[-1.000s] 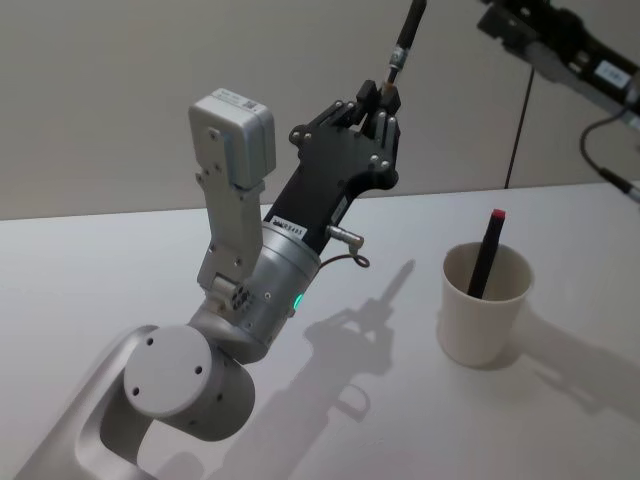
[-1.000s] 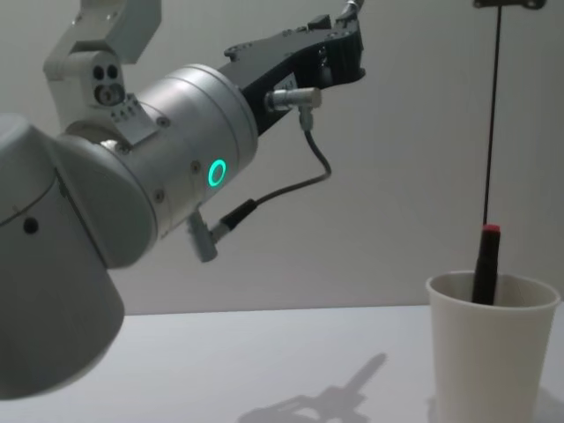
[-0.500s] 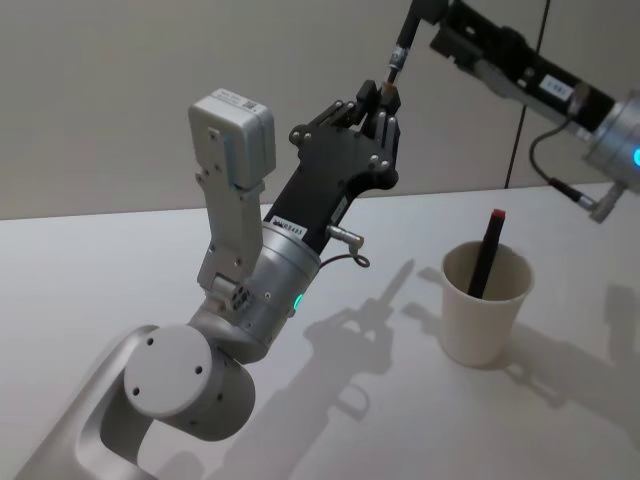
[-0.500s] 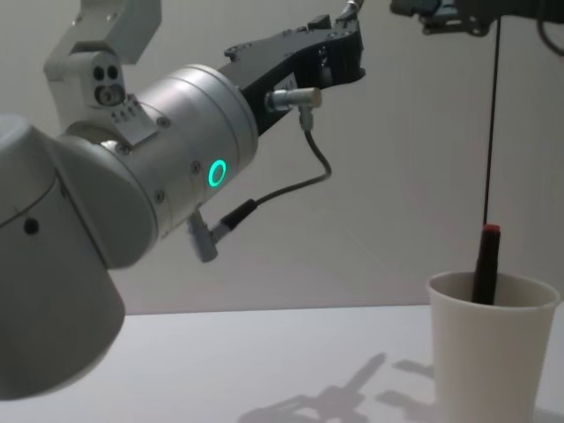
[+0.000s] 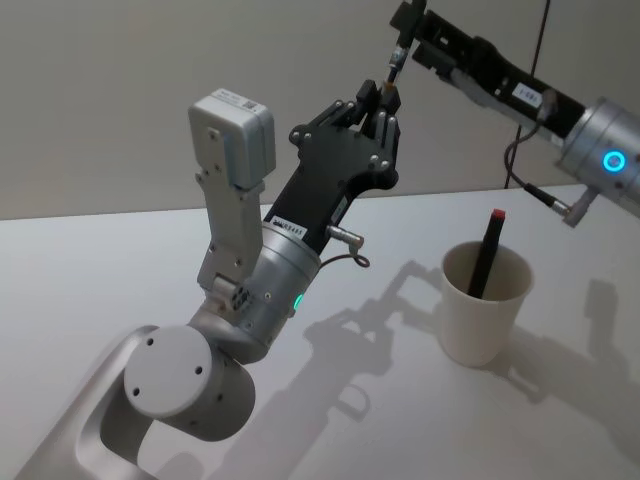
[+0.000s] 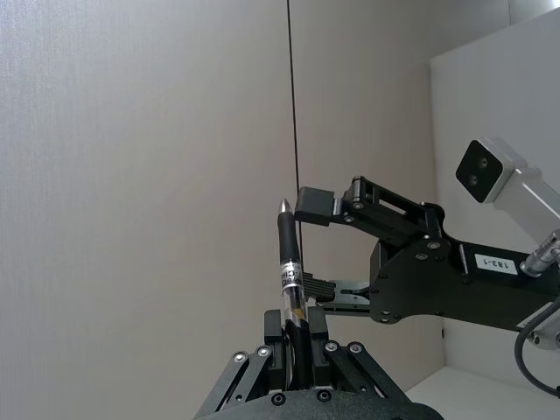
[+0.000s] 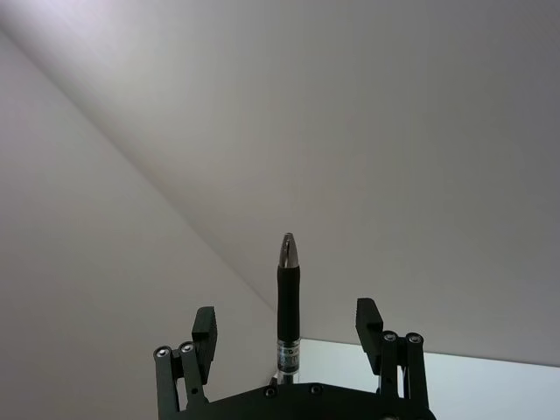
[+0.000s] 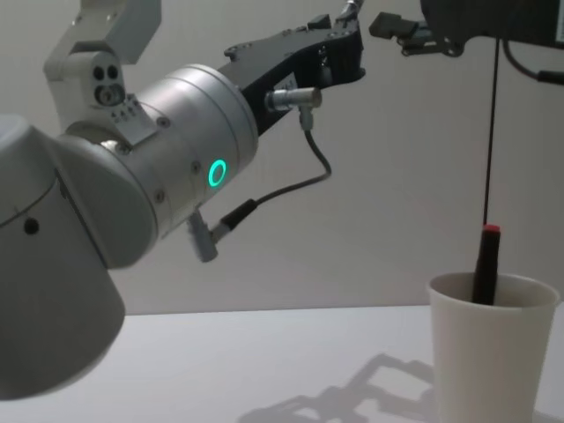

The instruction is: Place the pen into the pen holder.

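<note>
My left gripper (image 5: pixel 384 98) is raised high above the table, shut on the lower end of a black pen (image 5: pixel 397 58) that points upward. My right gripper (image 5: pixel 408 22) reaches in from the upper right and is open. In the right wrist view the pen (image 7: pixel 289 293) stands between the spread fingers (image 7: pixel 204 322) and touches neither. The left wrist view shows the pen (image 6: pixel 289 262) in my left gripper (image 6: pixel 296 339), with the right gripper (image 6: pixel 319 249) just behind it. The pen holder (image 5: pixel 485 310), a white paper cup, stands on the table at the right.
A dark pen with a red cap (image 5: pixel 488 252) leans inside the pen holder (image 8: pixel 489 352). The white table (image 5: pixel 90 260) runs back to a plain wall. My left arm's large silver joints (image 5: pixel 190 380) fill the lower left. A thin cable (image 8: pixel 492 132) hangs down the wall at the right.
The right arm has swung in from the upper right until its open gripper reaches the pen's upper end. The left arm and its pen have stayed still.
</note>
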You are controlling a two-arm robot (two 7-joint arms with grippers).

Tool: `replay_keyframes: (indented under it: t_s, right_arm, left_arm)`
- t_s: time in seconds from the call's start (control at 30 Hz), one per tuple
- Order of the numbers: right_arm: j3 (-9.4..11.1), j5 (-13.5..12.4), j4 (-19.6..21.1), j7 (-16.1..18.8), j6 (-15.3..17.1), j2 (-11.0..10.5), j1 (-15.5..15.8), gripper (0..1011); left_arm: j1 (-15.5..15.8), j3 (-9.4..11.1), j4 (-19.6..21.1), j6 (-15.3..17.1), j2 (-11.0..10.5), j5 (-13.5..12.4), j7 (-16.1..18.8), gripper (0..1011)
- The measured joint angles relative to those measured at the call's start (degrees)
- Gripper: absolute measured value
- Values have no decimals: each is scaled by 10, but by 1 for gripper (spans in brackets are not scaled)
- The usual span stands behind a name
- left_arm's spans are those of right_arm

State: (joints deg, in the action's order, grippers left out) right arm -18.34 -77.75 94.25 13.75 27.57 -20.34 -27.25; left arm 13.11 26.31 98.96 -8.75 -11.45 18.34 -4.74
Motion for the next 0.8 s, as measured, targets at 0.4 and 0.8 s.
replay_keyframes:
  t_s: [0.4, 0.8]
  right_arm:
    - [-12, -1, -13, -10, -19, 11, -6, 1001]
    - [-24, -5, -24, -10, -29, 22, -16, 1002]
  left_arm:
    - [0, 0, 0, 0, 0, 0, 0, 169]
    - [0, 0, 0, 0, 0, 0, 0, 169]
